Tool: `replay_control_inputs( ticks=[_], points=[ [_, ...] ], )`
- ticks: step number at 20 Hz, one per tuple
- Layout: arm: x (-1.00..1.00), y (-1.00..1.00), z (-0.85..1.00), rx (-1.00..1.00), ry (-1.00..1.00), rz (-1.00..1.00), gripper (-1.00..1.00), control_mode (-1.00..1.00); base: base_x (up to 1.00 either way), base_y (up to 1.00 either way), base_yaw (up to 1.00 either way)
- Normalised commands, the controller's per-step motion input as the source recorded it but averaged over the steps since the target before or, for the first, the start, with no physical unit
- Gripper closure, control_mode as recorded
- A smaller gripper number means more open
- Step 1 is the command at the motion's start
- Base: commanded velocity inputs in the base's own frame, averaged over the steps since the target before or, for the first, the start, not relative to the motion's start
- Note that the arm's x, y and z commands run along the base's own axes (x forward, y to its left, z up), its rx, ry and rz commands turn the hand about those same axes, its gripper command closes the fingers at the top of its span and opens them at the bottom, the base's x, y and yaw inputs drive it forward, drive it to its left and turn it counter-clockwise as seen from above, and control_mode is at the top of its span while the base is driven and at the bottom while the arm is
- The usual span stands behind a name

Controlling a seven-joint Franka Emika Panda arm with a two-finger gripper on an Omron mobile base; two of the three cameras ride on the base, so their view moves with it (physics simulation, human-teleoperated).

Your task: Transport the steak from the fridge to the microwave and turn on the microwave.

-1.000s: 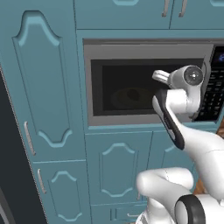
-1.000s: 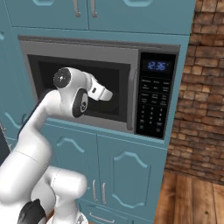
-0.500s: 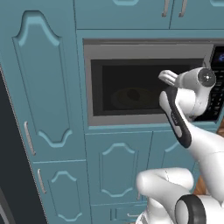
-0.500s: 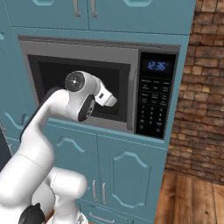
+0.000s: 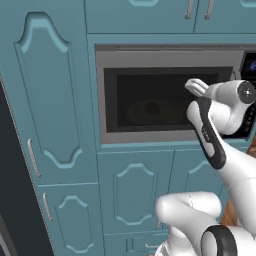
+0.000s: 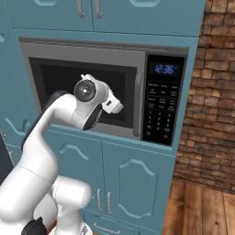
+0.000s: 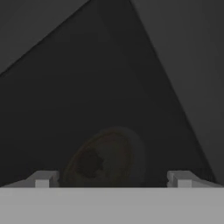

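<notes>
Grey microwave (image 6: 87,55) holds 1 steak (image 7: 89,163) (door closed); gripper (image 7: 113,178) fingers apart, empty.

Steak (image 7: 89,163): seen only dimly through the dark glass in the hand view; its outline is blurred and the lower part of the plate under it is cut off near the bottom of that view. A faint dark blot is all that is made out behind the glass in the left base view.
Microwave (image 5: 165,60): its right end and keypad are hidden by the arm and cut by the edge in the left base view.
Keypad (image 6: 159,112): labels too small to be read.
Gripper (image 7: 113,179): only the two fingertips are seen; contact with the door cannot be told.
Fridge (image 5: 12,200): cut by the left edge.
</notes>
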Motion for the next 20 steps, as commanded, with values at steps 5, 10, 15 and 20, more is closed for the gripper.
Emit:
replay_control_inputs(
  ticks=[5,10,15,20],
  points=[
    [-0.54,0.00,0.27,0.01,-0.15,0.00,-1.00,-1.00,0.00,0.00,0.00],
    [-0.53,0.00,0.28,0.02,-0.05,0.00,-1.00,-1.00,0.00,0.00,0.00],
    [-0.27,-0.03,0.02,0.00,-0.02,0.00,-1.00,-1.00,0.00,0.00,0.00],
    [-0.29,-0.10,0.00,0.00,-0.01,0.00,-1.00,-1.00,0.00,0.00,0.00]
  ],
)
